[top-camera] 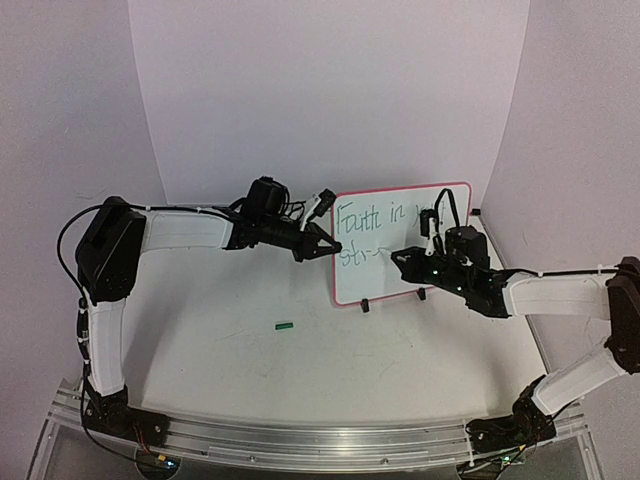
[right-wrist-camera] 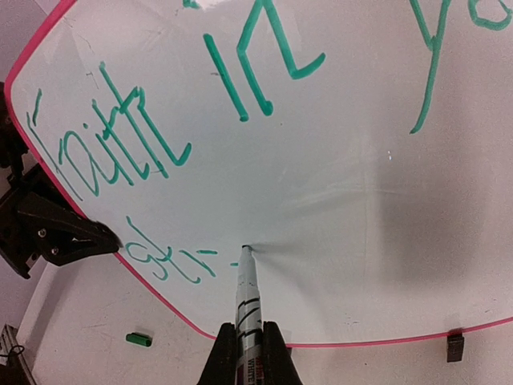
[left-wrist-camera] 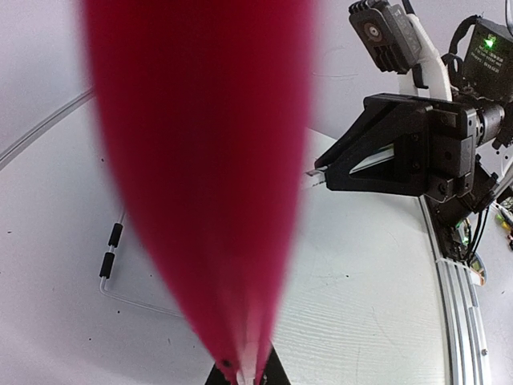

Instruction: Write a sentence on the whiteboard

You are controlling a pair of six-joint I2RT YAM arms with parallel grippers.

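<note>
Well toward the far right of the matte white worktop, the whiteboard stands on two small black feet. It is glossy, round-cornered and rimmed in red-pink. The sentence runs in thin green strokes, its second line only begun. The left gripper, arm stretched level, pinches the board's left rim. The right gripper, reaching in low, clamps a grey marker whose tip touches the board.

The whiteboard rim blurs red; the sentence runs off-frame.
</note>
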